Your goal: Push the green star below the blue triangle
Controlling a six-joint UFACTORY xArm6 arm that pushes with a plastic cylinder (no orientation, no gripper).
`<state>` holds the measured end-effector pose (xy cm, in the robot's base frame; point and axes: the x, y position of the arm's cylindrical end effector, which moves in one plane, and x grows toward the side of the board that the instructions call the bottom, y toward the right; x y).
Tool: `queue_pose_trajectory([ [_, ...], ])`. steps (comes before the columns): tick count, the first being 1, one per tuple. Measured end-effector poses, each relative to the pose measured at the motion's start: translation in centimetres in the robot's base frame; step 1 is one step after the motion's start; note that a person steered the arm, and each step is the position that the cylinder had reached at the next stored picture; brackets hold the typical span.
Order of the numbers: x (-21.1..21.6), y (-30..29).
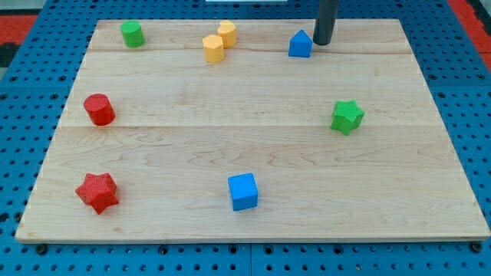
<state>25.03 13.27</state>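
The green star lies on the wooden board at the view's right, about mid-height. The blue triangle sits near the view's top, right of centre. My tip is at the end of the dark rod coming down from the view's top edge. It stands just right of the blue triangle, close to it or touching it. The green star is well below the tip and slightly to its right.
Two yellow blocks sit together at the top centre. A green cylinder is at the top left. A red cylinder is at mid-left, a red star at the bottom left, a blue cube at the bottom centre.
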Motion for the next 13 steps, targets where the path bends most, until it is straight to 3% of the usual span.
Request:
queue_pose_trajectory([
  [5,0.3,0.8],
  [7,12.7,2.9],
  [8,15.7,0.9],
  [9,17.3,6.3],
  [11,17.5,7.3],
  [12,18.0,7.6],
  [13,21.9,2.9],
])
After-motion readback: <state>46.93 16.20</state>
